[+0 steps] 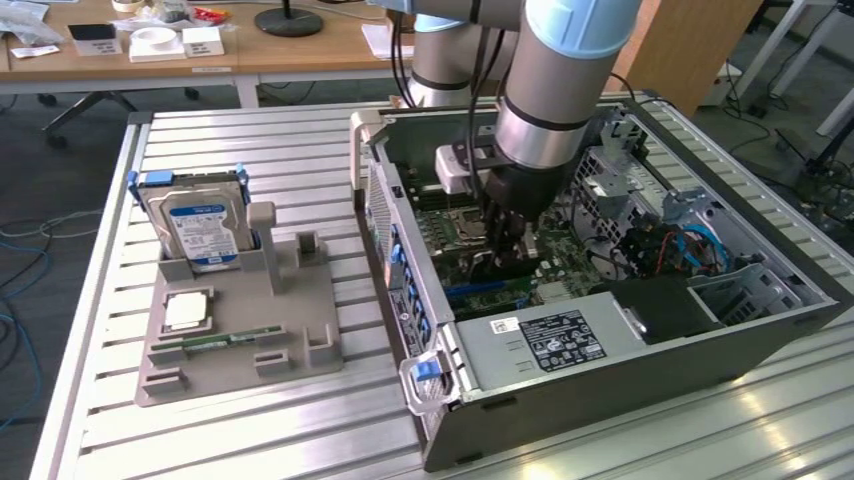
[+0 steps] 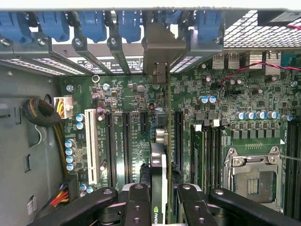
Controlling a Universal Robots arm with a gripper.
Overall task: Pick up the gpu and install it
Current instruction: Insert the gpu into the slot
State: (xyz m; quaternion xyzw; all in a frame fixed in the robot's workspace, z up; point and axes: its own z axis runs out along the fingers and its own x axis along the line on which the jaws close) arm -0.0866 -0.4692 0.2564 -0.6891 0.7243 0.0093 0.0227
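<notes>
Black fingers point(image 2: 138, 202) of the robot arm's gripper point(image 2: 160, 190) stand clamped on the gpu point(image 2: 158, 165), held edge-on over the motherboard point(image 2: 225, 94) inside the open computer case point(image 1: 641, 380), its silver bracket end toward the row of blue slot clips point(image 2: 89, 23). Whether the card is seated cannot be told. Thin, stiff and light by the look of it, it seems fragile, with exposed parts and a fan best left untouched. A pinch across its flat faces near the upper edge, as here, looks the safe hold. Crowding it are long expansion slots point(image 2: 117, 150), upright memory sticks point(image 2: 207, 150), capacitors point(image 2: 207, 100) and a bundle of cables point(image 2: 42, 113), leaving little room for tilt. On the slatted surface point(image 1: 267, 150), toward the exterior view's left, a grey holder point(image 1: 240, 350) carries a hard drive point(image 1: 200, 225).
</notes>
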